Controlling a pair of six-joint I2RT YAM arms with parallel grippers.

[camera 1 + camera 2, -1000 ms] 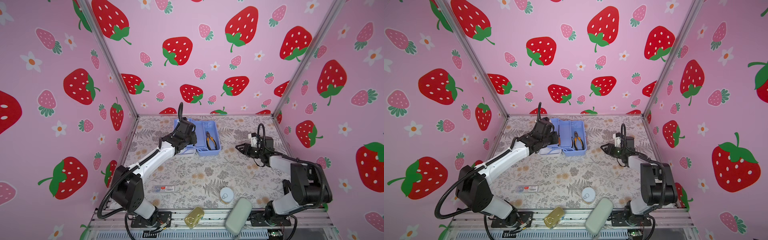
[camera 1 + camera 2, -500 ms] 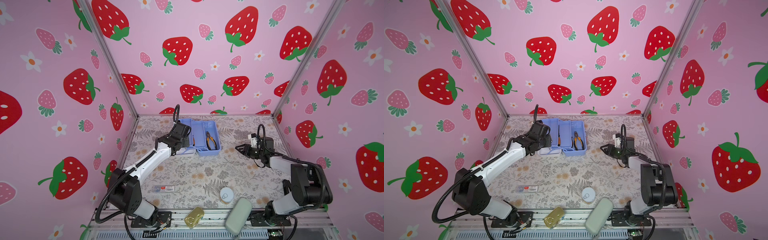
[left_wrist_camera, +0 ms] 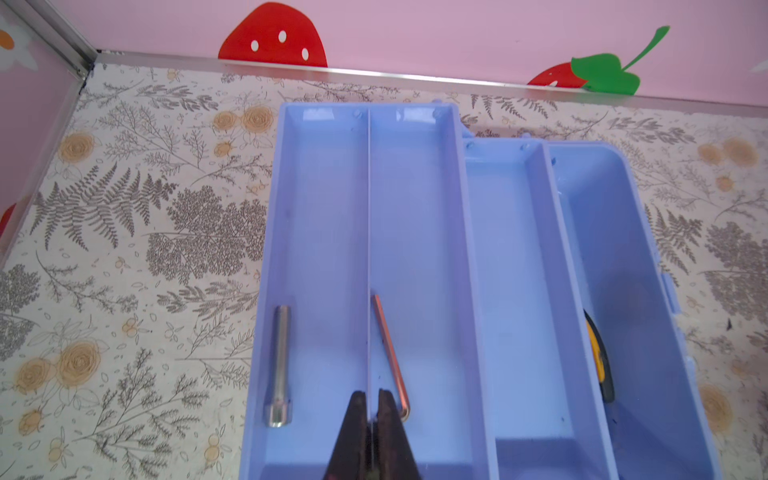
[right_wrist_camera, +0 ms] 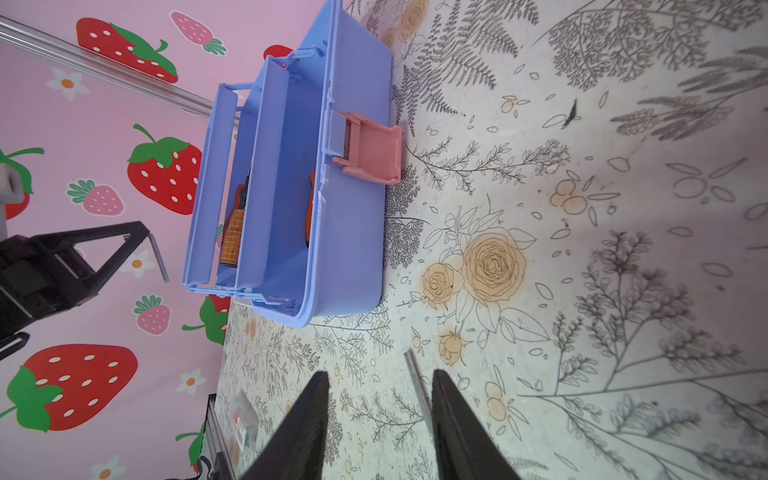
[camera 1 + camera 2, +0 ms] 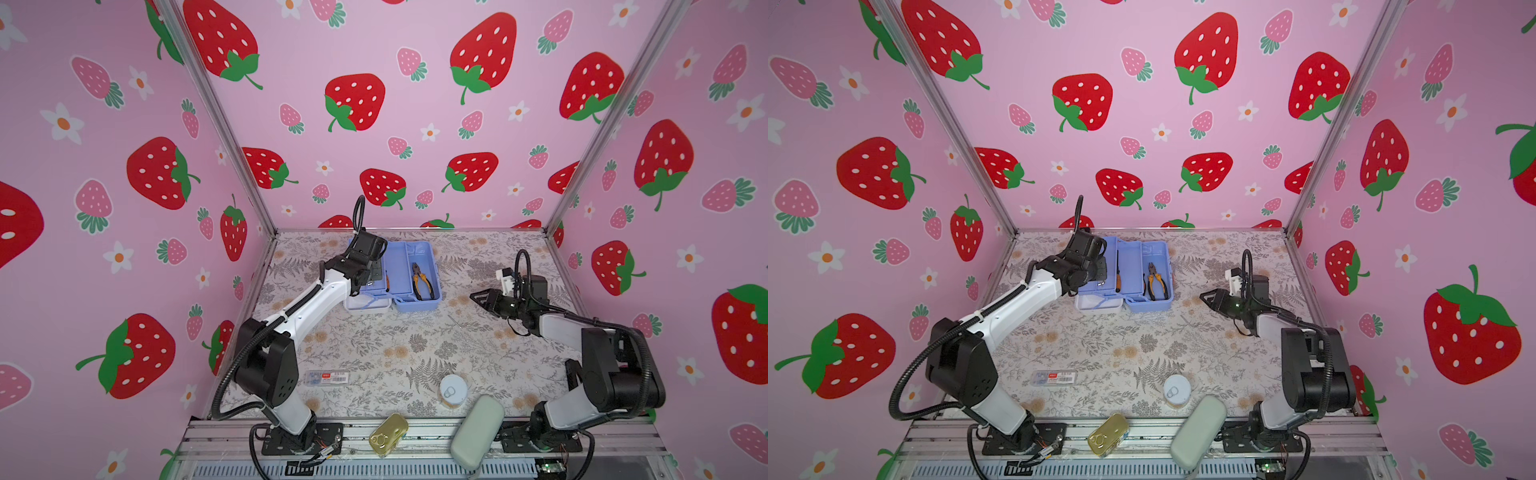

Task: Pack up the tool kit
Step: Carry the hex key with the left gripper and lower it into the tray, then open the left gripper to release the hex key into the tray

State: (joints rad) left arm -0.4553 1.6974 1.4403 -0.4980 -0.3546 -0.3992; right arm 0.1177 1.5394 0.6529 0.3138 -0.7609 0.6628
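The left arm has shifted slightly over the kit within the last second; the right arm and the tool kit [image 5: 400, 270] have stayed put. The left gripper [image 3: 372, 397] is pinched fully shut, apparently on the short leg of a hex key [image 3: 388, 353] whose long leg juts out ahead of the fingertips. Directly under those tips runs the divider of the kit's top tray, and a socket bit [image 3: 279, 365] lies just to one side. That is the risk: released here, the key may land astride the divider or pivot into the neighbouring slot, and pressing down on the stepped-out tray could tip the box. The left arm reaches forward, wrist bent down over the tray. The right gripper [image 4: 380, 376] hovers low, rolled on its side, jaws partly apart and empty, aimed at the kit well ahead of it. A thin metal rod [image 4: 417, 390] lies on the mat beneath, close to one finger, flat enough to slip a pinch
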